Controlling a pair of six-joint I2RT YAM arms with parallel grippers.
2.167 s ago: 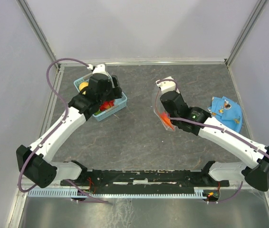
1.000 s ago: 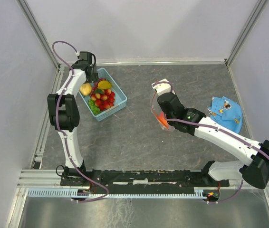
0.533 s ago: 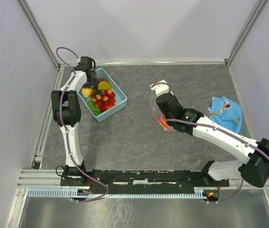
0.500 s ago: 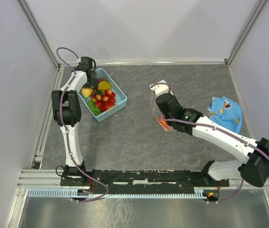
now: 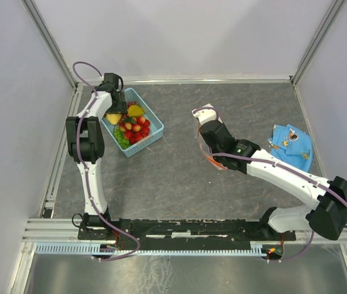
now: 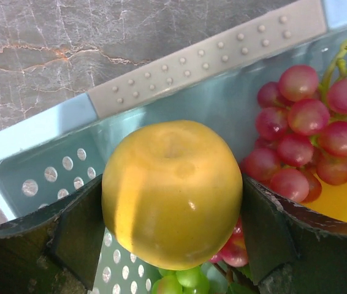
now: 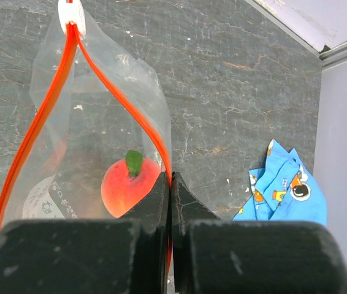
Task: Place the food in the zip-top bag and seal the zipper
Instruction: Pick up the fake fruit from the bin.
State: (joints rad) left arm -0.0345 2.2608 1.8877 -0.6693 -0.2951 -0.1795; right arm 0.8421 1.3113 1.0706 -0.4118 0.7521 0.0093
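Note:
My left gripper [image 6: 172, 196] is shut on a round yellow toy fruit [image 6: 172, 191] and holds it inside the light blue basket [image 6: 32, 138], over green grapes [image 6: 189, 278] and beside red grapes [image 6: 296, 138]. In the top view this fruit [image 5: 113, 118] is at the basket's left end [image 5: 155, 130]. My right gripper [image 7: 170, 184] is shut on the red-orange zipper strip [image 7: 121, 101] of the clear zip-top bag [image 7: 94, 153] and holds its mouth open. An orange peach [image 7: 129, 184] lies inside the bag. The bag also shows in the top view [image 5: 206, 152].
A blue printed cloth [image 5: 291, 143] lies at the right of the table, also in the right wrist view [image 7: 284, 193]. The basket holds strawberries and other fruit [image 5: 134, 128]. Metal rails edge the table at left and back.
The left arm swung from over the basket to the far left, took a yellow fruit and now holds it inside the basket. The right gripper with the bag edged down-left.

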